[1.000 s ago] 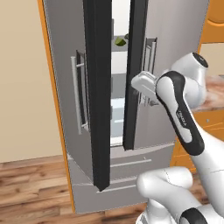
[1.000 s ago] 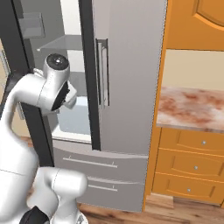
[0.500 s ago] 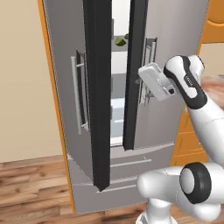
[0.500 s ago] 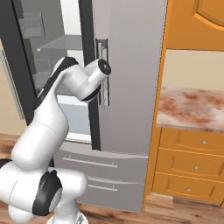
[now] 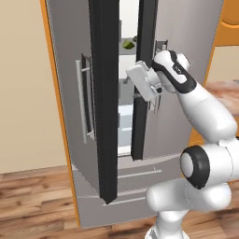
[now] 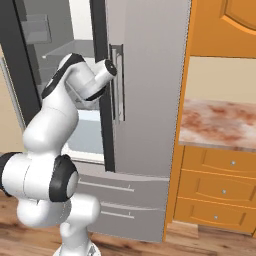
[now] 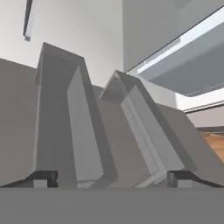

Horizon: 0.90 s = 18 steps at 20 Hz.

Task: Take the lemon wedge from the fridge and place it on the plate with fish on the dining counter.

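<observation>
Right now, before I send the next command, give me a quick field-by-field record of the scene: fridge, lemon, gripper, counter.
fridge: both upper doors ajar, white interior showing through the gap, two bottom drawers shut
lemon wedge: small yellow-green piece on an upper shelf inside the fridge, not held
gripper: raised at the edge of the fridge's right door, below the lemon; finger tips spread in the hand view, nothing between them
counter: marbled reddish top to the right of the fridge, above orange drawers

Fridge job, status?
Gripper open, at right door edge. Fridge doors ajar; lemon wedge on upper shelf, untouched. Right door hasn't moved.
</observation>
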Tool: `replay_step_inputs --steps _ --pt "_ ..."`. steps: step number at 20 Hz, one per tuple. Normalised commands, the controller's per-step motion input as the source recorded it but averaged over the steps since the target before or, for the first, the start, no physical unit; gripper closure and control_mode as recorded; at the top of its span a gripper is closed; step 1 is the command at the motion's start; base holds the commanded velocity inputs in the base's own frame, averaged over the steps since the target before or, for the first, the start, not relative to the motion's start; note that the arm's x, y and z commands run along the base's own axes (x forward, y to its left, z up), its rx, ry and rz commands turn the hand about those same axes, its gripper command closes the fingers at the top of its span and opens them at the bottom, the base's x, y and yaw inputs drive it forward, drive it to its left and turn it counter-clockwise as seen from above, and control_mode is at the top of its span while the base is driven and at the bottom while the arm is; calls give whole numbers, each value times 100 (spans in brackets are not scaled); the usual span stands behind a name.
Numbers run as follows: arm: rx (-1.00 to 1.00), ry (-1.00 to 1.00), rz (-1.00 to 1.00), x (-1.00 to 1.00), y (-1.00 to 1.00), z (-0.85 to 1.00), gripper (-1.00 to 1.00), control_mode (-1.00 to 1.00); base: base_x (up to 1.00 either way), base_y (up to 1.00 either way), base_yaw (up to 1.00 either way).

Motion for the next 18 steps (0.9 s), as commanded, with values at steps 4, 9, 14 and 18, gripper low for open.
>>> replay_step_inputs --steps 4,9,14,18 --pt "-1 -1 16 -4 100 0 -100 -100 0 0 0" --pt "-7 -11 22 -38 100 0 -100 -100 0 0 0" --pt "0 -18 15 -30 100 -25 -100 -100 0 0 0" --pt "16 -22 1 -14 100 -50 -100 -100 0 0 0"
